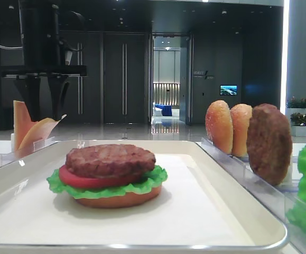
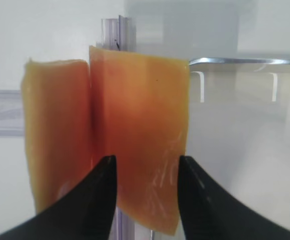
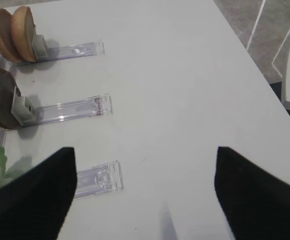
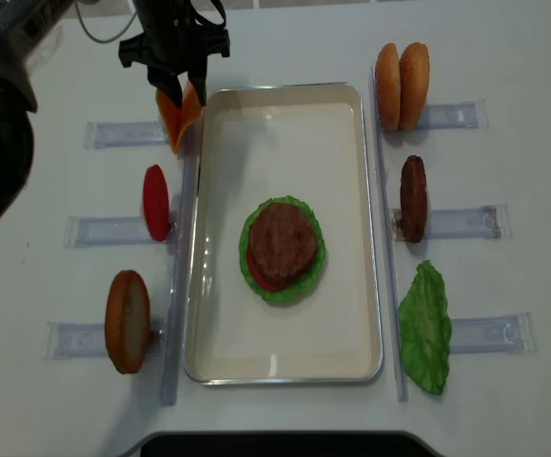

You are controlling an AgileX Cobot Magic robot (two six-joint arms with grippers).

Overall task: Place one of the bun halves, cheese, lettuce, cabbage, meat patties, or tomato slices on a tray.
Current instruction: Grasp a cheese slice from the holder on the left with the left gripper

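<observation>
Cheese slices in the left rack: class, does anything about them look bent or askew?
Yes. The cheese slice between the left pincer's open jaws leans and curls away from the neighbouring slice, toward the tray, instead of standing upright.

A white table carries everything. At its centre lies the cream-white tray, long side running near to far. Clear plastic racks lie flat on the table on both sides. On the left: a far rack, a middle rack and a near rack. On the right: a far rack, a middle rack and a near rack. Long clear strips lie along the tray's two long sides.
</observation>
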